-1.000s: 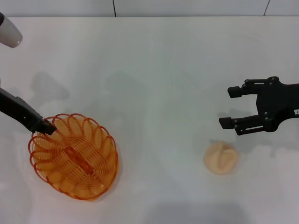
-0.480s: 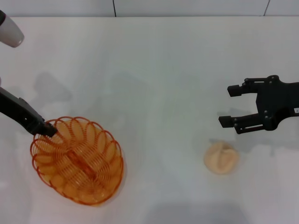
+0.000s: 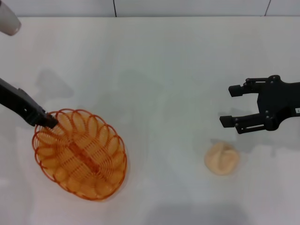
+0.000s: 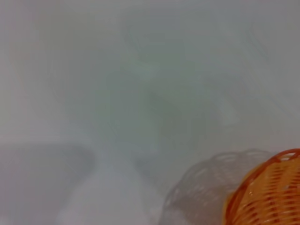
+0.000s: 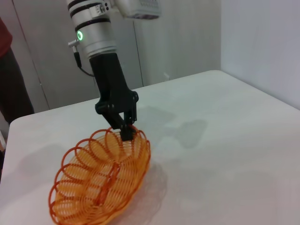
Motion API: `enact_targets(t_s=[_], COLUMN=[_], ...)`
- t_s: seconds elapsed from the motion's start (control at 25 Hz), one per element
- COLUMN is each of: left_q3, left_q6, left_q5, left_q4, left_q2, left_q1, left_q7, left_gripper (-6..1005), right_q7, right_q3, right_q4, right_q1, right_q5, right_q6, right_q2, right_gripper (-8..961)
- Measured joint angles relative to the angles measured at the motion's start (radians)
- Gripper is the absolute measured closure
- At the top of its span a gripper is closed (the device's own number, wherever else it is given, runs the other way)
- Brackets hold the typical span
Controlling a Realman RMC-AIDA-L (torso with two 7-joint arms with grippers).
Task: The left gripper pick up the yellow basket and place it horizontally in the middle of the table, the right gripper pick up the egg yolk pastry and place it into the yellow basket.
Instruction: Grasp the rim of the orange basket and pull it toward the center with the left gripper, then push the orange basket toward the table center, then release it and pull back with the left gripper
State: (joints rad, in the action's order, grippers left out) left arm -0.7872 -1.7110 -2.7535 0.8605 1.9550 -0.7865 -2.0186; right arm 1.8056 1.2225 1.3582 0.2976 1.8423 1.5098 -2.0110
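Carrying the yellow basket (image 3: pixel 79 154) by its rim: the left gripper (image 3: pixel 48 122) has its fingers closed on the scalloped edge at the far-left end, so the basket hangs tilted off that one grip point. The right wrist view shows it best: the pinched end is up and the opposite end dips low near the table (image 3: pixel 159 70), with a shadow under it. I can't tell whether the low end is touching or just clear. A rim pinch makes sense, since the looped strands give nothing else narrow enough to clamp.

The basket sits near-left of the table, long axis running diagonally. My read is that it needs to go toward the middle and rotate to lie horizontal before release, so step one isn't finished.

The egg yolk pastry (image 3: pixel 222 159) sits near-right on the bare surface, untouched and well apart from the basket. Just beyond it, the right gripper (image 3: pixel 229 107) hovers with its fingers spread wide and nothing between them. It looks staged, waiting for the basket to land.

The surface is plain white, flat, slightly glossy, with soft shadows and no clutter. The far edge meets a pale tiled wall. The right wrist view shows grey wall panels past the rounded table corner, and part of a person in dark red (image 5: pixel 5 70) standing at that edge.
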Motion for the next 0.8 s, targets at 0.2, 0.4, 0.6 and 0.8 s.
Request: enact_targets(t_s=[0.2,0.4,0.6,0.8], left_q3=[0.020,0.046,0.049,0.048], left_q6=[-0.003,-0.005,-0.005,0.016], left_q5=[0.045,0.067,0.102,0.123], left_q4=[0.002,0.003,0.003,0.003], left_q2=[-0.009,-0.011,-0.012,-0.012], left_q1=[-0.011,-0.022,-0.030,-0.040], left_q7=[-0.014,-0.046,-0.125,-0.262], left_gripper=[920,923,924,923], right_q7=[0.000,0.000,0.001,0.001], right_q3=[0.000,0.000,-0.001,-0.003], right_q4=[0.000,0.001,0.002,-0.005], right_q1=[0.000,0.001,0.007,0.016], right_q5=[0.000,0.000,0.000,0.000], right_q6=[-0.001,-0.004,-0.006,-0.007], right_q2=[0.000,0.000,0.000,0.000], right_gripper=[129,131,133,134])
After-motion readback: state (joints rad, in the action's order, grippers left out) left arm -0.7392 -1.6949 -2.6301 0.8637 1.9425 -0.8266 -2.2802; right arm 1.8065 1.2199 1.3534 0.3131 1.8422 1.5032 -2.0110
